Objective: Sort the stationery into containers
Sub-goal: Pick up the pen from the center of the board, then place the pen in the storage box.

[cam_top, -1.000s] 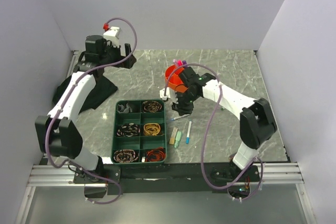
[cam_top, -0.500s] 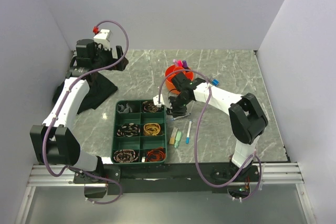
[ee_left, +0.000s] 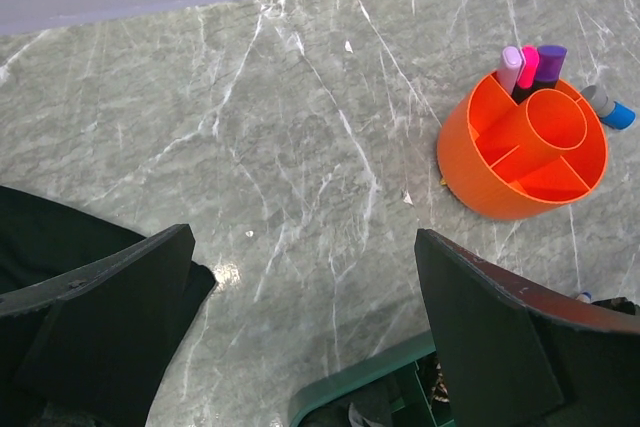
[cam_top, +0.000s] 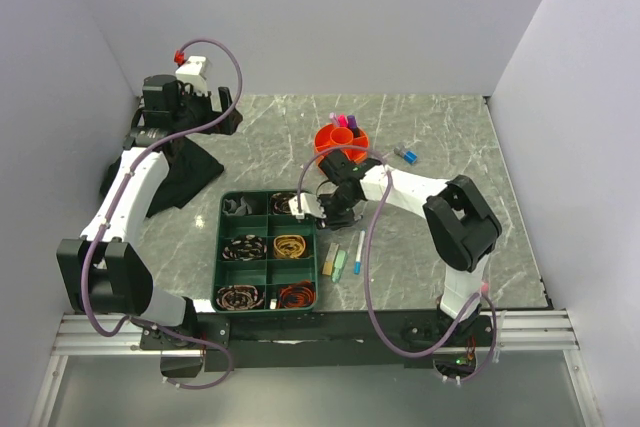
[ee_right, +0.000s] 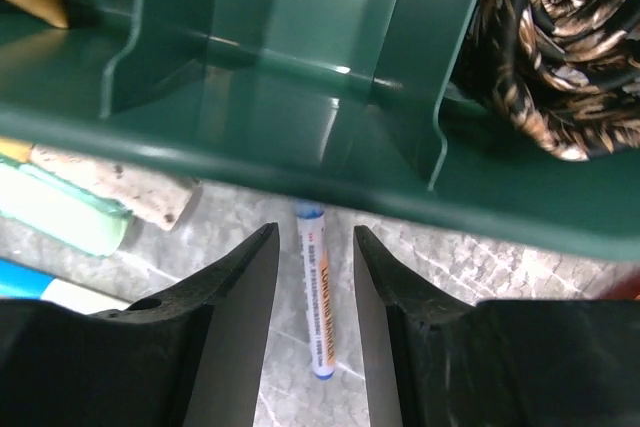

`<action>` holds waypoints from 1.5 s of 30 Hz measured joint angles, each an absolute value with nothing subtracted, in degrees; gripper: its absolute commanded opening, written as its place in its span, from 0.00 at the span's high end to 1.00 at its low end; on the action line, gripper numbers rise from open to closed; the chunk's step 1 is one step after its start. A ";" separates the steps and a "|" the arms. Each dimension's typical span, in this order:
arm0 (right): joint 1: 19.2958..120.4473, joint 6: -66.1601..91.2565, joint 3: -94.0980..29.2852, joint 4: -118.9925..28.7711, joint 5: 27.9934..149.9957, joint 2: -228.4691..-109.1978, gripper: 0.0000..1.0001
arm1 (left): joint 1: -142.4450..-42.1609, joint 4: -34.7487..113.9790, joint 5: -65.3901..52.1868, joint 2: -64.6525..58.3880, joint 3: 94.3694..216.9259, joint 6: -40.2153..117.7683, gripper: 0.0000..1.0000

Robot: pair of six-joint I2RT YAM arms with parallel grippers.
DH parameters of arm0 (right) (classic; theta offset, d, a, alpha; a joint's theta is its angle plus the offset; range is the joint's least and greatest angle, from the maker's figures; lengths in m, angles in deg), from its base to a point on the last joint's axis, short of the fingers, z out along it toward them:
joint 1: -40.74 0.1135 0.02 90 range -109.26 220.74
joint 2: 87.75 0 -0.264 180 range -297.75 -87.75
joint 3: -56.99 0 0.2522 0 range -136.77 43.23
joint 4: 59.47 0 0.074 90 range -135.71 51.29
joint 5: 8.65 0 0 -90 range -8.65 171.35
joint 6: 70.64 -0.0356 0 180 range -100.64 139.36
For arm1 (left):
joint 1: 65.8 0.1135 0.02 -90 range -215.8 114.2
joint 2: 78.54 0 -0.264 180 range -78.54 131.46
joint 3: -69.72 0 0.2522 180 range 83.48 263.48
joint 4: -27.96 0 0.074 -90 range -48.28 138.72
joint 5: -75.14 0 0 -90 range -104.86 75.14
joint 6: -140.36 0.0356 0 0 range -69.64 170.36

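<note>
Top: high behind me, looking down. Left wrist: far, onto orange pot (ee_left: 478, 175) (overhead shares it). Right wrist: close against green tray (ee_right: 280, 77).

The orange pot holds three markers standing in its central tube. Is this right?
Not quite. The three markers stand in an outer section of the orange pot, beside the central tube, which looks empty. The left wrist view shows it.

One orange pot (ee_left: 520, 162), three markers (ee_left: 529, 59), one green tray (ee_right: 280, 97).
</note>
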State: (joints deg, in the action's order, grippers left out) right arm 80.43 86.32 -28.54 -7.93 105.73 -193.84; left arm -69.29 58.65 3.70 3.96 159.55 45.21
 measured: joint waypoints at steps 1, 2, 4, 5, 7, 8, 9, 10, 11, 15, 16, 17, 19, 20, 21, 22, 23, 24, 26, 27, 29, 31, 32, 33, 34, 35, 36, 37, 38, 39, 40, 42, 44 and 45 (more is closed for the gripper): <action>80.67 86.30 -28.45 -8.34 105.14 -194.03 0.57 | -69.25 58.65 3.70 3.96 159.55 45.21 0.01; 80.86 86.21 -28.32 -8.74 104.58 -194.10 0.57 | -69.25 58.65 3.70 3.96 159.55 45.21 0.01; 81.19 86.02 -28.19 -9.28 103.66 -194.10 0.57 | -69.20 58.47 3.70 3.96 159.31 45.19 0.01; 81.39 85.86 -28.06 -9.65 103.07 -194.10 0.58 | -69.20 58.43 3.70 3.96 159.07 45.17 0.01; 81.96 85.45 -27.77 -10.11 101.95 -194.21 0.58 | -69.09 58.32 3.70 3.96 158.55 45.17 0.01; 82.31 85.23 -27.67 -10.24 101.43 -194.38 0.58 | -68.98 58.32 3.70 3.96 158.28 45.17 0.00; 82.68 85.03 -27.64 -10.33 100.97 -194.64 0.58 | -68.94 58.32 3.70 3.96 158.09 45.14 0.00; 83.16 84.90 -27.58 -10.61 100.38 -194.99 0.59 | -68.87 58.32 3.70 3.96 157.93 45.14 0.01; 83.51 84.75 -27.56 -10.61 99.75 -195.32 0.63 | -68.81 58.32 3.70 3.96 157.87 45.14 0.01; 84.01 83.92 -27.60 -10.59 98.61 -195.58 0.85 | -68.57 58.28 3.70 3.96 157.80 45.14 0.01; 84.05 83.90 -27.60 -10.64 98.50 -195.61 0.87 | -68.50 58.28 3.73 3.96 157.78 45.12 0.01; 84.05 83.65 -27.60 -10.77 98.33 -195.63 0.92 | -68.50 58.28 3.73 3.96 157.78 45.12 0.00; 84.08 83.50 -27.60 -10.86 98.24 -195.63 0.96 | -68.44 58.25 3.73 3.96 157.76 45.08 0.01; 84.05 83.46 -27.58 -10.90 98.15 -195.58 0.98 | -68.42 58.28 3.75 3.96 157.76 45.03 0.01; 83.94 83.44 -27.58 -10.92 98.19 -195.52 0.98 | -68.39 58.25 3.75 3.96 157.74 44.97 0.01; 83.73 83.35 -27.51 -10.92 98.19 -195.37 0.99 | -68.37 58.25 3.79 3.96 157.74 44.92 0.01; 83.55 83.31 -27.42 -10.77 98.26 -195.08 1.00 | -68.37 58.25 3.90 3.96 157.74 44.86 0.01; 83.27 83.13 -27.29 -10.20 98.39 -194.62 1.00 | -68.35 58.23 4.01 3.96 157.74 44.71 0.01; 82.31 82.54 -27.40 -8.52 98.81 -193.07 1.00 | -68.35 58.10 4.67 3.96 157.74 44.47 0.01; 81.63 82.02 -27.91 -7.38 99.18 -192.37 1.00 | -68.35 57.95 5.10 3.96 157.74 44.14 0.01; 79.51 80.62 -30.24 -5.24 100.55 -190.62 1.00 | -68.39 57.51 6.11 3.96 157.74 43.57 0.01; 76.71 78.26 -34.68 -3.73 102.96 -189.35 1.00 | -68.57 57.31 6.79 4.14 157.76 43.37 0.00; 75.18 76.77 -37.09 -3.73 104.84 -188.74 1.00 | -68.87 57.29 7.14 4.46 157.87 43.37 0.01; 73.48 74.56 -39.40 -4.19 106.70 -188.13 1.00 | -69.16 57.20 7.53 4.94 158.09 43.39 0.01; 71.55 72.05 -41.33 -5.30 109.08 -187.47 1.00 | -69.53 57.25 8.01 5.77 158.57 43.39 0.00; 69.61 68.62 -42.64 -7.25 111.51 -186.69 1.00 | -69.92 57.23 8.32 6.61 159.11 43.42 0.01; 68.03 65.93 -43.16 -9.50 113.19 -185.99 1.00 | -70.30 57.20 8.78 7.46 159.66 43.42 0.01; 65.78 61.97 -43.18 -13.32 115.44 -184.94 1.00 | -70.64 57.25 9.34 8.31 160.16 43.42 0.01; 64.47 57.36 -42.97 -17.43 117.45 -184.13 1.00 | -71.06 57.44 9.93 9.23 160.84 43.42 0.01; 62.87 55.39 -42.86 -19.60 118.22 -183.85 1.00 | -71.43 57.51 10.59 10.10 161.58 43.42 0.01; 61.32 51.53 -42.13 -24.43 119.22 -183.48 1.00 | -71.76 57.95 11.25 10.89 162.44 43.46 0.01; 59.90 46.32 -40.89 -31.82 120.16 -183.43 1.00 | -72.46 59.04 12.45 12.42 164.60 43.85 0.00; 59.49 41.91 -38.97 -39.27 120.53 -183.61 1.00 | -73.11 60.16 13.52 13.62 166.55 44.66 0.01; 59.51 40.01 -38.18 -42.70 120.60 -183.82 1.00 | -73.42 60.79 14.06 14.26 167.70 45.17 0.00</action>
